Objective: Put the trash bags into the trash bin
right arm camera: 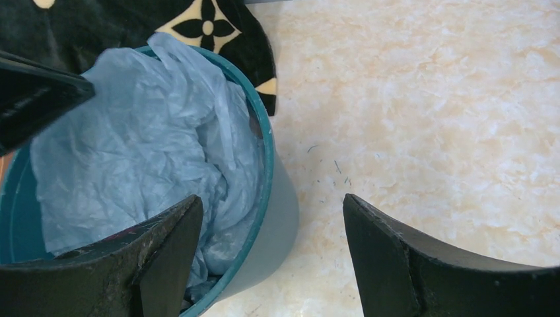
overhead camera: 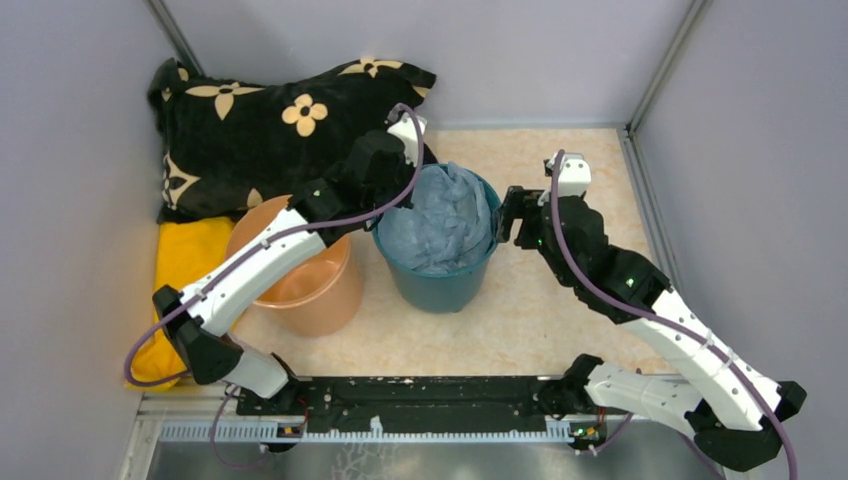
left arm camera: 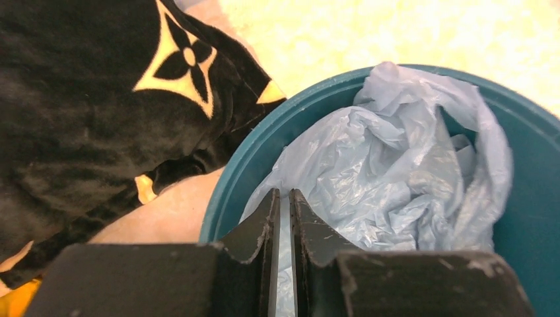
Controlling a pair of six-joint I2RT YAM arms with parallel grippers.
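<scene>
The pale blue trash bags lie crumpled inside the dark teal bucket, not in the peach-orange trash bin, which stands just left of it under my left arm. My left gripper sits at the teal bucket's far-left rim, its jaws nearly closed with blue film beyond them. My right gripper is open and straddles the teal bucket's right rim, one finger over the bags and one outside over the table. In the top view it is at the bucket's right side.
A black cushion with cream flowers lies at the back left, touching the teal bucket. A yellow cloth lies along the left wall beside the peach bin. Grey walls close in left, back and right. Marbled tabletop shows to the right.
</scene>
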